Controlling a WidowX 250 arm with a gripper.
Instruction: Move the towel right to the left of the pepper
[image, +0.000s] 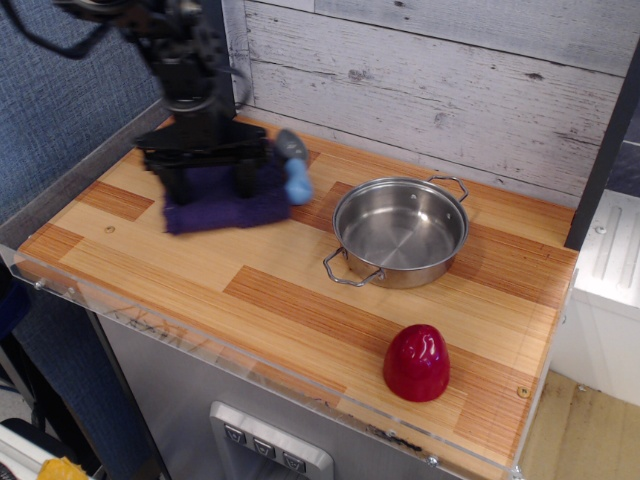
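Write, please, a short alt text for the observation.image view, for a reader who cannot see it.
A black gripper presses on a purple towel at the back left of a wooden table, beside a blue scoop. A steel pot stands in the middle and a red pepper near the front right.

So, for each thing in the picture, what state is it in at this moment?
gripper: fingers spread wide, pressed down on the towel.
towel: under the gripper, fairly flat, its right edge touching the scoop.
scoop: lying flat, blurred, against the towel.
pot: upright, empty, no lid.
pepper: standing upright near the front edge, untouched, far from the towel.
table: wooden top carrying all of these.
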